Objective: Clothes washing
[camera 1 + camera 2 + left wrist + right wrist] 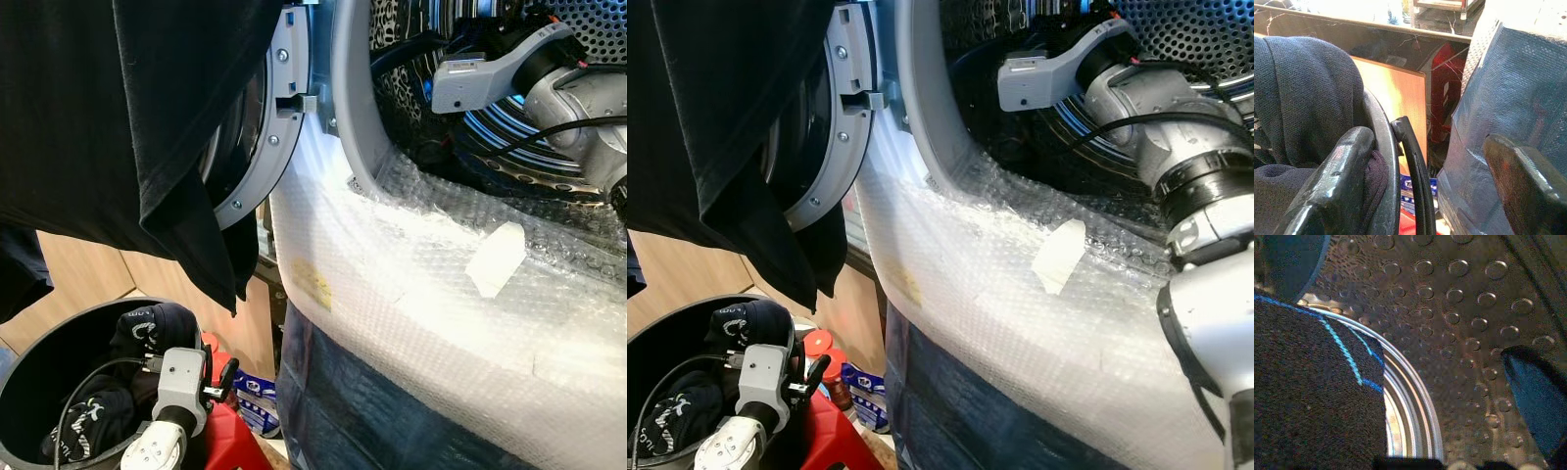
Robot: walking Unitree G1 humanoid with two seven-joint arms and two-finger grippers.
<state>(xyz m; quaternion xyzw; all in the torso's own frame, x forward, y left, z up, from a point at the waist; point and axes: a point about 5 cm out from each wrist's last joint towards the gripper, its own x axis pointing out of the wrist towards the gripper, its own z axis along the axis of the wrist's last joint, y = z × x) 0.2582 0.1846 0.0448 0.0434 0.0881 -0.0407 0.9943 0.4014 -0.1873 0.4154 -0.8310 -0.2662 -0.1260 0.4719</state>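
The washing machine's drum [578,29] is open at the upper right, and my right arm [549,69] reaches into it. Seen from the right wrist, the right gripper [1444,382] is open before the perforated drum wall [1464,298], and a dark cloth with blue stitching [1312,396] lies over one finger side. A dark grey laundry basket [39,343] at the lower left holds dark clothes [147,328]. My left gripper [220,377] hangs open at the basket's rim [1383,147], one finger [1337,171] inside against a navy knit garment [1303,93]. A black garment [118,117] hangs at the upper left.
The open round door [265,127] sits behind the black garment. Bubble wrap [421,274] covers the washer's front lip, above a dark blue cover [372,411]. A red object [225,431] and a blue packet [257,397] lie by the basket. Wooden panelling [88,274] stands behind.
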